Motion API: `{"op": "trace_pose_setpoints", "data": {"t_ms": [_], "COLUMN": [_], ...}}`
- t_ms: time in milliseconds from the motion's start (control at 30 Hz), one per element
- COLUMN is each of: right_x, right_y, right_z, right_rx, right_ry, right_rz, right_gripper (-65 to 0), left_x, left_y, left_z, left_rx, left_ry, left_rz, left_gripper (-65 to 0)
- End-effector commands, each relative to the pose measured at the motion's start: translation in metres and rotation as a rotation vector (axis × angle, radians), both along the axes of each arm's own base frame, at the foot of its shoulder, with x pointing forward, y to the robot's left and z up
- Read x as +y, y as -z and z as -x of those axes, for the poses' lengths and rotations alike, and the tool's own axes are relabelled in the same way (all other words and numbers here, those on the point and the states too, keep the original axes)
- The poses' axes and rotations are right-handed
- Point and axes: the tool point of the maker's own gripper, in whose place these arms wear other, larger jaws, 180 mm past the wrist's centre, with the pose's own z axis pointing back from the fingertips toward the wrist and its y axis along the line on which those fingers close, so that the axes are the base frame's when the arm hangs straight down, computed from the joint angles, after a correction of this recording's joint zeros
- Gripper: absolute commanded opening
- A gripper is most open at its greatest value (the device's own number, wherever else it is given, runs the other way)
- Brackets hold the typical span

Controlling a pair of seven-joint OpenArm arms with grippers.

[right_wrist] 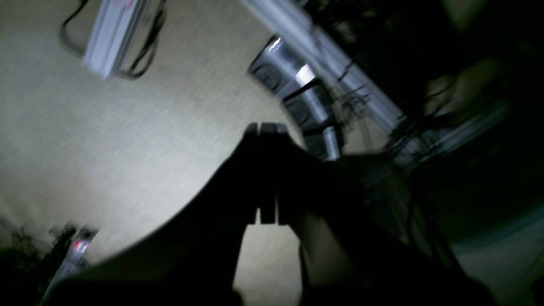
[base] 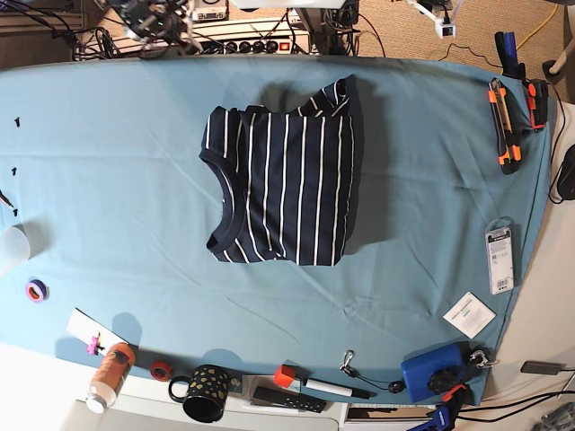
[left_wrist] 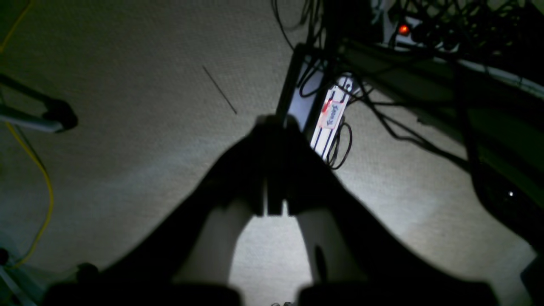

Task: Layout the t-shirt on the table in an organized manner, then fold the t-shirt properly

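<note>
Navy-blue striped t-shirt lies folded into compact rectangle near middle of table, collar on left side in base view, 1 sleeve at top. Left gripper has fingers pressed together, holds nothing, points at carpet floor. Right gripper also closed, empty, over floor. Both arms away from table.

Along the near edge stand a black mug with coloured dots, an orange bottle lying at the near left, a red tape roll between them, and a blue box at the near right. A purple tape ring lies at the left edge. At the far right lie orange-and-black cutters, with a packaged card and a white label nearer.
</note>
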Motion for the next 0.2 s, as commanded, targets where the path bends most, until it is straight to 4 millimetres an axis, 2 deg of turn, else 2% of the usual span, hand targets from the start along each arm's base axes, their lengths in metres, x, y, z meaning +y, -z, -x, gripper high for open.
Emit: {"op": "trace_pose_setpoints", "data": {"t_ms": [0,167], "right_x": [-0.0064,0.0030], "right_y": [-0.0007,0.0008], "right_z": [-0.0016,-0.0087], "right_rx": [-0.010,-0.048], "right_ry": [-0.005,-0.013], "right_rz": [0.018,0.007], "right_gripper": [-65.0,-65.0], "left_x": [0.0051,0.0051], "left_y": [-0.0019,-0.0019], "left_z": [0.0023,0.0022], "left_rx": [-0.005,-0.006], "left_ry": [0.002,0.002], "left_rz": [-0.007,-0.007], "left_gripper": [-65.0,-65.0]}}
